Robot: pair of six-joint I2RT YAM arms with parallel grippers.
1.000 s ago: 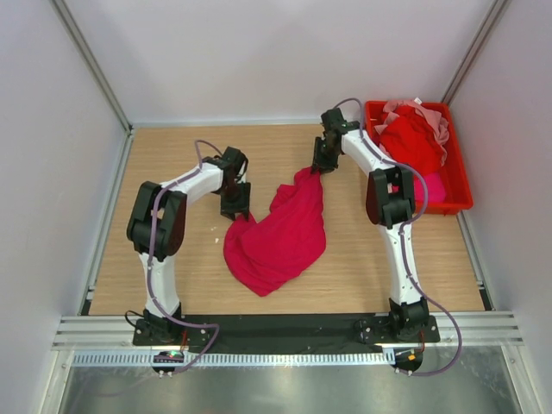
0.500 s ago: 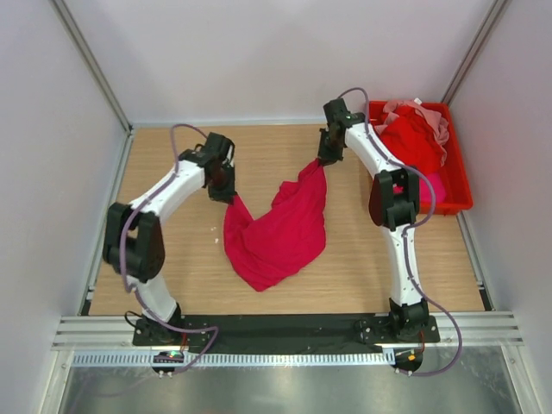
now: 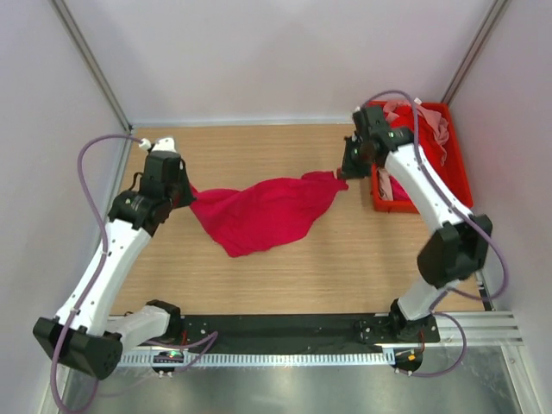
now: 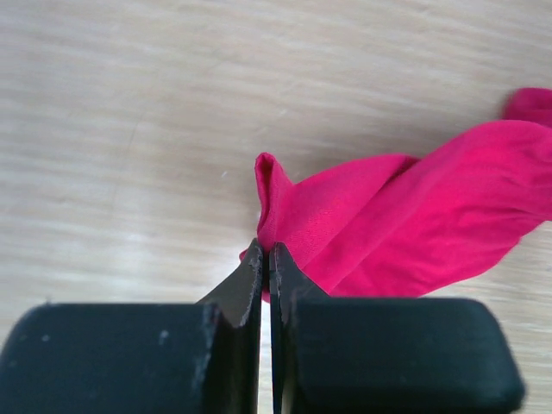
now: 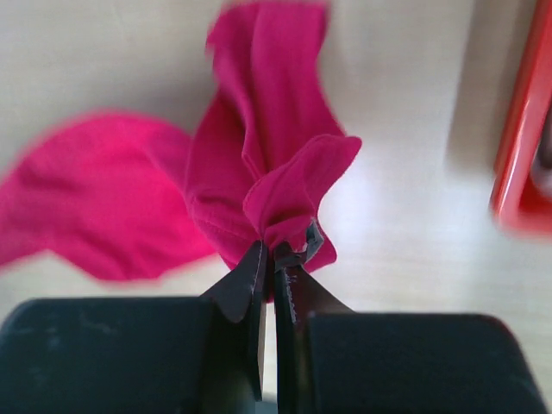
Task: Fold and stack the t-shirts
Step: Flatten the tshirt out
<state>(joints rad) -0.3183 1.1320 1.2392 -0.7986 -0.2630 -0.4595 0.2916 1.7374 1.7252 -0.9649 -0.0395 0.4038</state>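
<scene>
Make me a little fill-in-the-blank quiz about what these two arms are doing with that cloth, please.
1. The left tool and the right tool are both ___ on the crimson t-shirt.
2. The t-shirt is stretched out ___ the two tools.
3. The red bin sits at the wooden table's far ___ corner.
Missing words: shut; between; right.
</scene>
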